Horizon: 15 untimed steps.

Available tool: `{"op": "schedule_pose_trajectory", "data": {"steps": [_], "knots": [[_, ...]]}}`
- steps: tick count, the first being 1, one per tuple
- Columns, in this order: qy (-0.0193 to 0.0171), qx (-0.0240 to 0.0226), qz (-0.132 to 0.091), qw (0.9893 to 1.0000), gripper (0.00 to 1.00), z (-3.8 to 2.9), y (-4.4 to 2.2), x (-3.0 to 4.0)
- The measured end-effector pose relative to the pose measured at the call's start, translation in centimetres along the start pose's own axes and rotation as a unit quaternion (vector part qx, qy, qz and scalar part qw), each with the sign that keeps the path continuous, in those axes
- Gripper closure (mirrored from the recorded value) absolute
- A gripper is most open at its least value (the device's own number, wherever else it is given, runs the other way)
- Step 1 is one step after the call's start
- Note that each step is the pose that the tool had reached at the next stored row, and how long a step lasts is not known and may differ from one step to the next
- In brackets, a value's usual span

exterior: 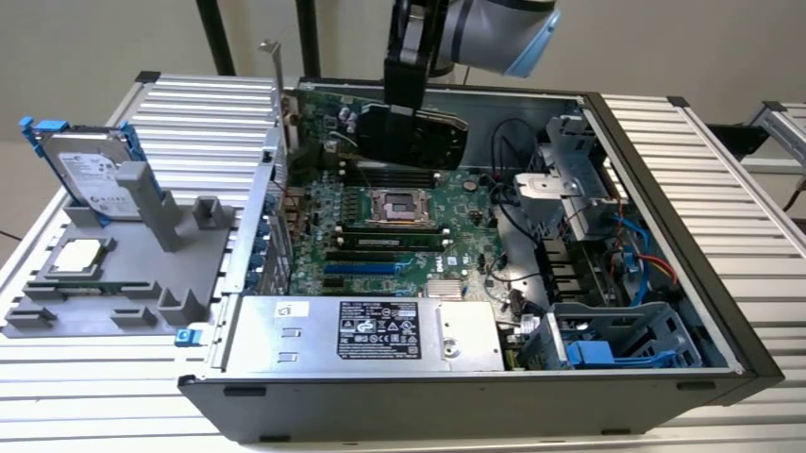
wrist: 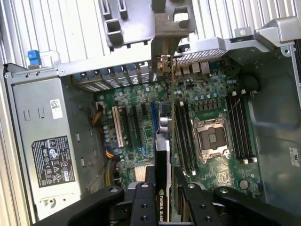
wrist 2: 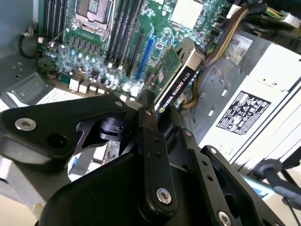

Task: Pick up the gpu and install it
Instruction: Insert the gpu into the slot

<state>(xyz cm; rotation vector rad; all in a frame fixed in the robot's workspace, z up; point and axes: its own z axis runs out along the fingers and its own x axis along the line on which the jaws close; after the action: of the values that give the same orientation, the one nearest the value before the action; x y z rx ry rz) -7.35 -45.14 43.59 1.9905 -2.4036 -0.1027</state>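
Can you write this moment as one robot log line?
end effector: shut on gpu | gpu: held over motherboard in open case | install: not seated yet

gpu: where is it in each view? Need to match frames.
Exterior view: upper centre, gpu above the motherboard.
Second wrist view: gpu edge-on beside the blue slot.
First wrist view: gpu edge-on in the gripper, beside the CPU socket.
Shared landmark: CPU socket, in all three.
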Motion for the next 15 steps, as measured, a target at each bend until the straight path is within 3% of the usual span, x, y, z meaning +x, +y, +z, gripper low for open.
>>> {"op": "schedule_pose_trajectory", "data": {"steps": [15], "knots": [[0.0020, -0.0008, -0.031, 0.9995, 1.00, 0.00, -0.02, -0.01]]}}
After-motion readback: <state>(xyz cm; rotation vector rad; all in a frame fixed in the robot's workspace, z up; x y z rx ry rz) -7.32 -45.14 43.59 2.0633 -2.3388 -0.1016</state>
